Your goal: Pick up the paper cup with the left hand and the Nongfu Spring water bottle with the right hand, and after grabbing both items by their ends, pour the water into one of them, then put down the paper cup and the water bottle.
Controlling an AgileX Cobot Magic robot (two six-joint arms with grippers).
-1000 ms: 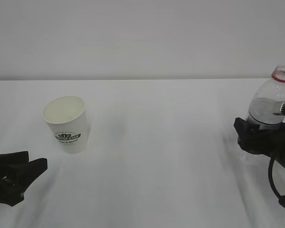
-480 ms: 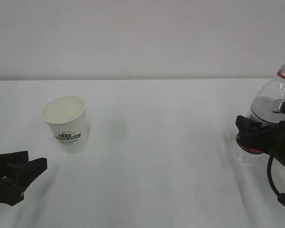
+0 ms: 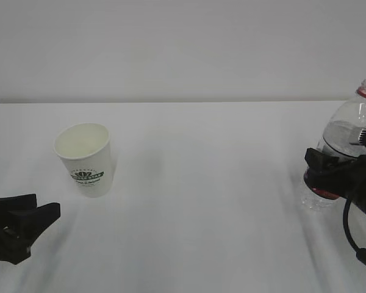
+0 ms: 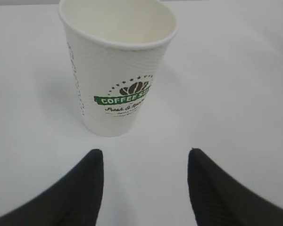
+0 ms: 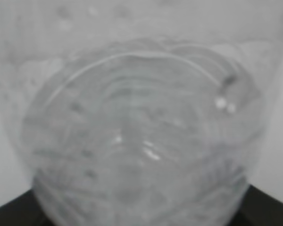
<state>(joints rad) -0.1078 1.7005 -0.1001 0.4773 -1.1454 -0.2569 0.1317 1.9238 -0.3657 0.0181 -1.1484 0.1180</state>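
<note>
Left claw point(image 4: 144, 188) spread wide, empty, low on the white surface point(image 3: 201, 183), just short of the upright paper cup point(image 4: 117, 66). Right claw point(image 3: 329, 174) around the bottle point(image 3: 344, 137) at the surface's right edge; it's gripping

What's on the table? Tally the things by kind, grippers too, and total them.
Paper cup: 1
Water bottle: 1
Grippers: 2, the left gripper and the right gripper
Total: 4
</note>
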